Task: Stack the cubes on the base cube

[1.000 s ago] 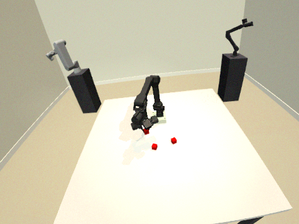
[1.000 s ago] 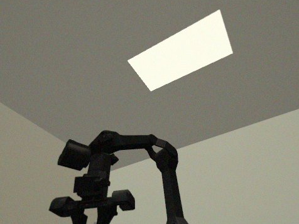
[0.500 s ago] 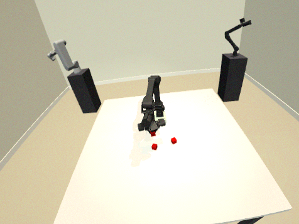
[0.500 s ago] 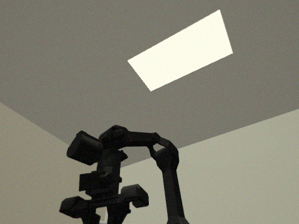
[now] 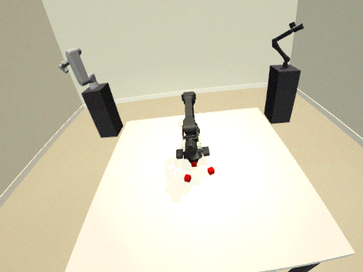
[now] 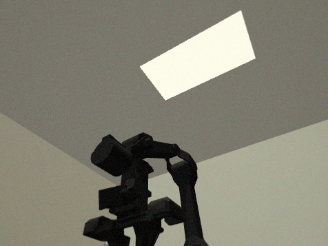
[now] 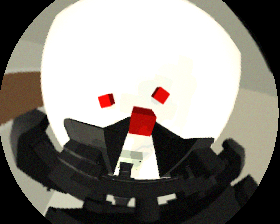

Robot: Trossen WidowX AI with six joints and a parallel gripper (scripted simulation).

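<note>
White table [image 5: 267, 209]: gripper [image 5: 194, 163] clamps cube [image 5: 194, 164]; 2 cubes [image 5: 187, 177] nr.

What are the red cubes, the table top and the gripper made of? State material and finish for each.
Held red cube and the two other cubes: likely hard plastic or painted block; flat matte red, sharp edges, no grain.
Table top: smooth white, laminate-like; glares brightly under the light.
Gripper: dark, matte, probably moulded plastic or coated metal; no visible shine.
</note>
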